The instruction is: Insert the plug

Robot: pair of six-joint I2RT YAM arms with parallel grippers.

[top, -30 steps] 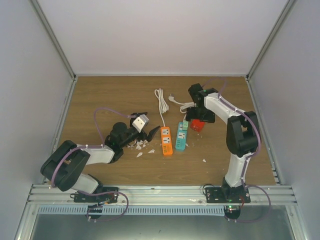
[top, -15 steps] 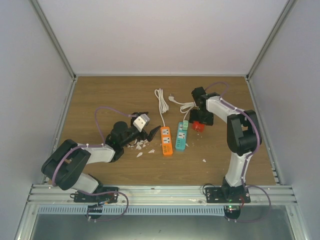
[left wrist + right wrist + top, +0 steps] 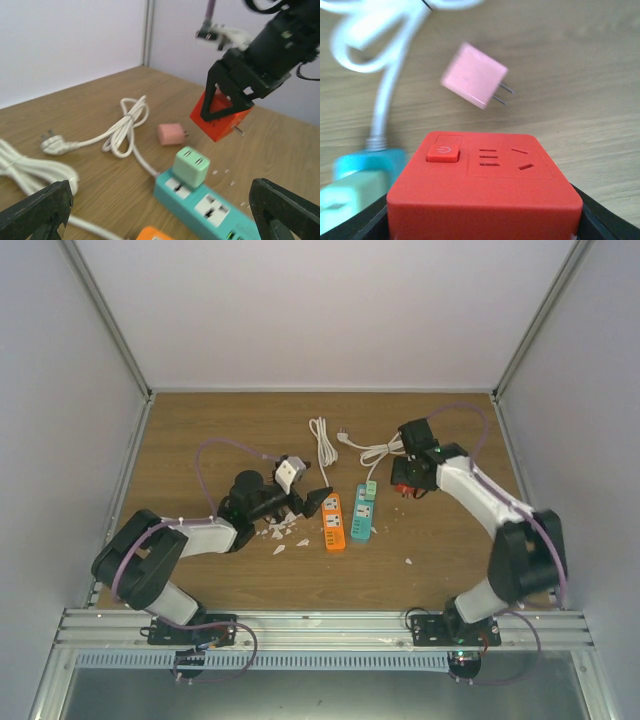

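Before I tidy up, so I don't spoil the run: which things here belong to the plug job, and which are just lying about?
Job, probably: red cube in the right end effector; teal strip with a free socket.
Lying about: orange strip, pink plug, white cords, scraps, green adapter already in the teal strip.

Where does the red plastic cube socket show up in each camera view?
Top external: the red plastic cube socket is right of centre, under the right arm's wrist.
Left wrist: upper right, held above the table.
Right wrist: bottom centre, filling the foreground.
Shared landmark: the mint green square adapter close by.
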